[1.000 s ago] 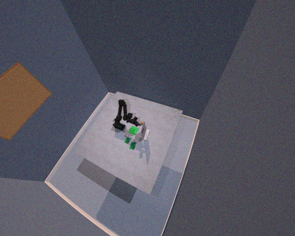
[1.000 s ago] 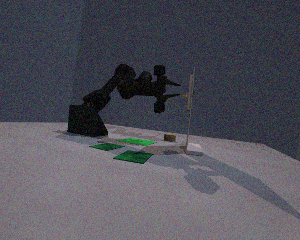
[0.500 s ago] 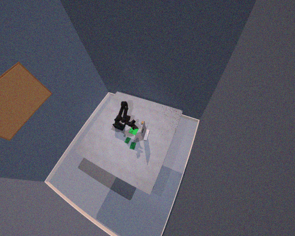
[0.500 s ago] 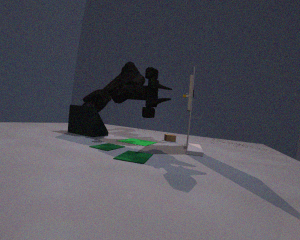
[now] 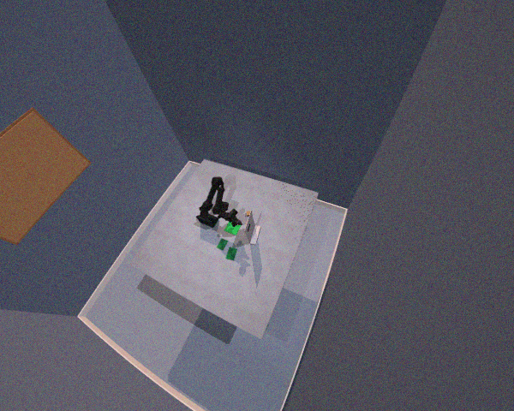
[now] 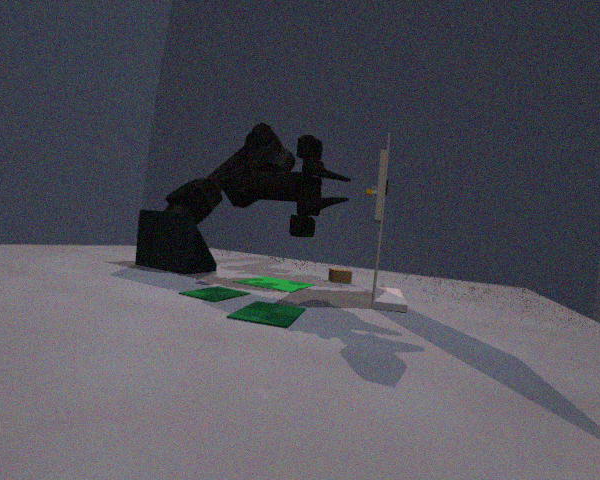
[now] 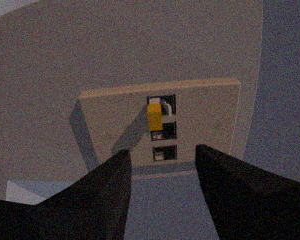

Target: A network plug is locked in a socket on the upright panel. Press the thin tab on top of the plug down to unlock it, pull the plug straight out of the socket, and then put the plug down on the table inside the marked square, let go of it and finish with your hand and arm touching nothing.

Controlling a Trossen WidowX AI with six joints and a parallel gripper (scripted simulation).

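The plug (image 6: 371, 191) (image 7: 155, 117) shows as a small yellow body sticking out of a socket in the upright panel (image 6: 380, 206) (image 7: 205, 120). In the wrist view it is in the uppermost of three sockets, with a pale curved piece beside its base; whether that is the tab I cannot tell. My gripper (image 6: 349, 189) (image 7: 163, 156) is partly open and empty. Its fingertips are short of the plug, at about its height, one finger above the other in the exterior view. A bright green square (image 5: 233, 228) (image 6: 274, 283) lies on the table below the gripper.
Two dark green squares (image 5: 222, 244) (image 5: 231, 253) lie near the bright one. A small brown block (image 5: 248, 213) (image 6: 340, 275) stands on the table near the panel. The panel has a white foot (image 5: 255, 235) (image 6: 390, 300) behind it.
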